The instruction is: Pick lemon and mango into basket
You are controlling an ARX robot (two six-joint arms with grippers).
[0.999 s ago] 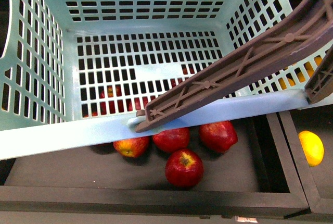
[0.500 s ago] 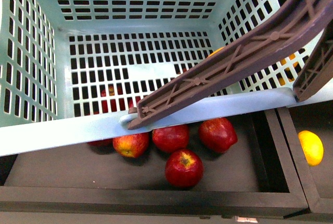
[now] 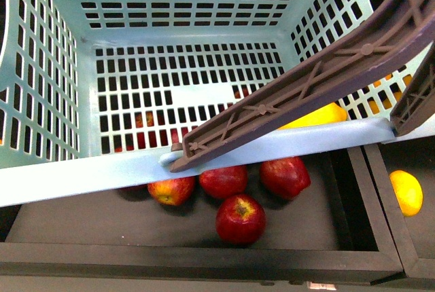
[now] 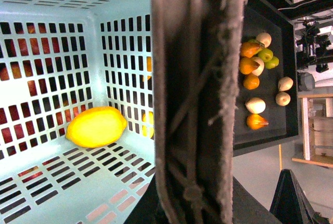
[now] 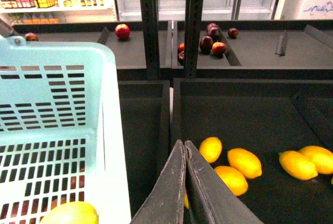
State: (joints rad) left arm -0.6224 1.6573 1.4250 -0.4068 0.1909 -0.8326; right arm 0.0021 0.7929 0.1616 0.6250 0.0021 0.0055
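The teal basket (image 3: 81,176) fills the front view, its brown handle (image 3: 319,75) slanting across it. One lemon (image 3: 314,116) lies on the basket floor by the near right corner; it shows as the lemon (image 4: 96,126) in the left wrist view and the lemon (image 5: 70,213) in the right wrist view. My left gripper (image 4: 208,208) is shut on the basket's handle (image 4: 192,99). My right gripper (image 5: 184,146) is shut and empty, above a dark bin with several loose lemons (image 5: 244,162), beside the basket's wall (image 5: 112,130). The mango is out of view.
Red apples (image 3: 240,219) lie in a dark tray under the basket's near rim. Another lemon (image 3: 406,192) sits in the tray to the right. Pears and orange fruit (image 4: 255,67) lie in a tray beyond the handle. Shelf posts (image 5: 193,26) stand behind the lemon bin.
A yellow fruit seen high at the top right a second ago has dropped into the basket and now rests on its floor by the near right corner. The basket swayed slightly.
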